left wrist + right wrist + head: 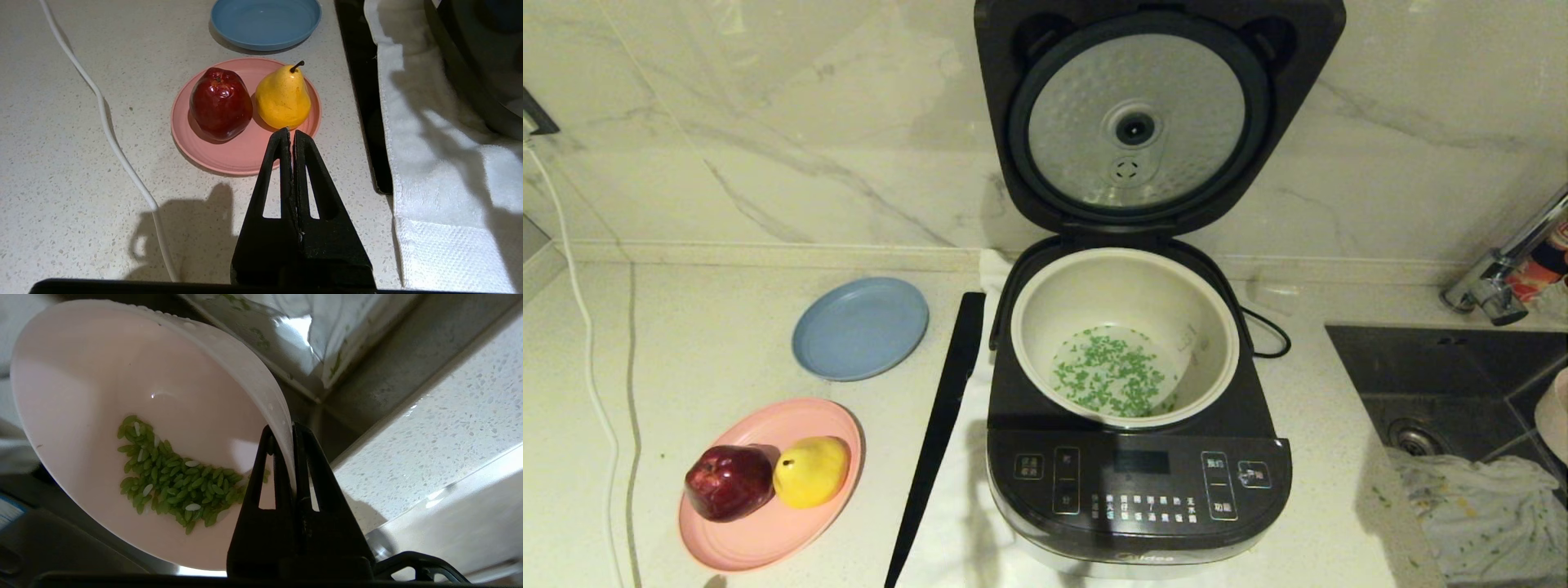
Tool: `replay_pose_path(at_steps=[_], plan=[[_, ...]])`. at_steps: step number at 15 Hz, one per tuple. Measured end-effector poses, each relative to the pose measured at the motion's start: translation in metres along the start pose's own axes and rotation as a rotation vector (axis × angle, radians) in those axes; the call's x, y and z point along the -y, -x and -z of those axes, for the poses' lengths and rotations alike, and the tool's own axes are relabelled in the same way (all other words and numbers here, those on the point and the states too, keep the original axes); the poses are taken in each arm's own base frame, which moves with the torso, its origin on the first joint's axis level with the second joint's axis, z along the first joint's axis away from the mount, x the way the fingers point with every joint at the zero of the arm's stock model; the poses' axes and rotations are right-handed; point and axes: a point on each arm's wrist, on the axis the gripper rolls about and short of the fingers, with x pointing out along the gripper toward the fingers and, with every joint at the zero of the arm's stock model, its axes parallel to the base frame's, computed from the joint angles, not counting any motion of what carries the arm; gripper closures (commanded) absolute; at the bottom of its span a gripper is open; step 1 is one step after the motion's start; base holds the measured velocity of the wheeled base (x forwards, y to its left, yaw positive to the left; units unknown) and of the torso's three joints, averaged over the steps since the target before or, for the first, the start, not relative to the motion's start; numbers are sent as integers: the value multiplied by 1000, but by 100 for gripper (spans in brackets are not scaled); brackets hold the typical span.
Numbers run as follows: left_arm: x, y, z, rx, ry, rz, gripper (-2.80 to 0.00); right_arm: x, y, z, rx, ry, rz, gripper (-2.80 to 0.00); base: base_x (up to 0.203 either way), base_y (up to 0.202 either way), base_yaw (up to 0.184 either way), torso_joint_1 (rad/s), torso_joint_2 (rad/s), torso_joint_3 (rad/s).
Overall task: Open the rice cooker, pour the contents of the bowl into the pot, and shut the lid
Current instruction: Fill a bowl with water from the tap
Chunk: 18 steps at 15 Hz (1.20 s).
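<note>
The rice cooker stands mid-counter with its lid raised upright, silver underside facing me. The cream pot holds green bits with white grains on its bottom. In the right wrist view my right gripper is shut on the rim of the pale pink bowl, which holds more of the contents. Only an edge of the bowl shows at the far right of the head view, over the sink. My left gripper hangs shut and empty above the counter near the pink plate.
A pink plate holds a red apple and a yellow pear; a blue plate lies behind it. A black strip and a white towel lie beside the cooker. Right: sink, faucet, cloth.
</note>
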Motion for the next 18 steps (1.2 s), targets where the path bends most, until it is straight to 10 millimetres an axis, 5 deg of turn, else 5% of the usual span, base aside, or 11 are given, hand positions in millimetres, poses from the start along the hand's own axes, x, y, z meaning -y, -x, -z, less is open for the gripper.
replay_pose_path(at_steps=[9,18], plan=[[0,0,0,0,0,0,0,93,-44,-79,41,-199,-13,0,0,0,0,0,0,0],[0,0,0,0,0,0,0,122,-54,-126,113,-222,-50,0,0,0,0,0,0,0]])
